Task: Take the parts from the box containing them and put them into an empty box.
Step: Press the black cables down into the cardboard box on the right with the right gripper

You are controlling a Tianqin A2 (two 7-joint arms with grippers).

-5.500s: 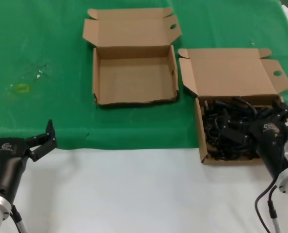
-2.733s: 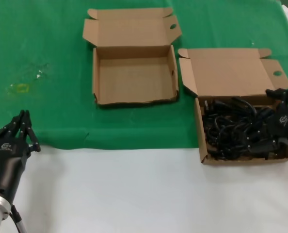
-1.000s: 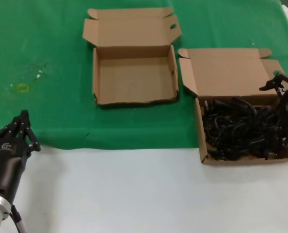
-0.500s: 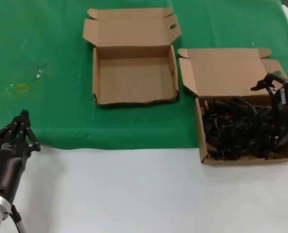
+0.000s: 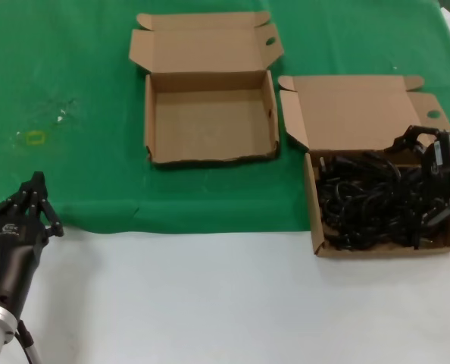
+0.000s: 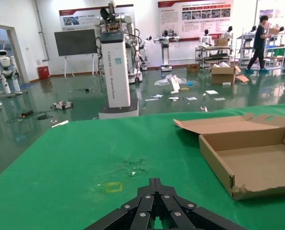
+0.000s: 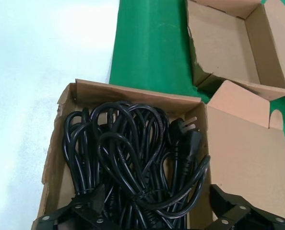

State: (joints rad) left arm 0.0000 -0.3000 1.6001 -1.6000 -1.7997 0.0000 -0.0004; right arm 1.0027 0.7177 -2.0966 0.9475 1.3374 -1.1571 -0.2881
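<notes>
The parts, thin black cords (image 5: 369, 201) with chunky plugs, lie tangled in the right-hand cardboard box (image 5: 314, 205), whose tall plain lid (image 5: 357, 110) stands open. The empty box (image 5: 210, 121), with a narrow tuck strip on its lid, sits to the left of it. My right gripper (image 5: 426, 178) is open and reaches into the right end of the cord box, its fingers straddling the tangle. In the right wrist view the cords (image 7: 133, 153) lie between its two fingers (image 7: 85, 211). My left gripper (image 5: 32, 201) is shut and empty at the near left.
A green cloth (image 5: 73, 68) covers the far half of the table and a white surface (image 5: 210, 303) the near half. A small yellowish mark (image 5: 34, 137) lies on the cloth at the left. The empty box also shows in the left wrist view (image 6: 257, 158).
My right gripper has moved left from the cord box's right edge and down onto the cords, staying open. The left arm has not moved.
</notes>
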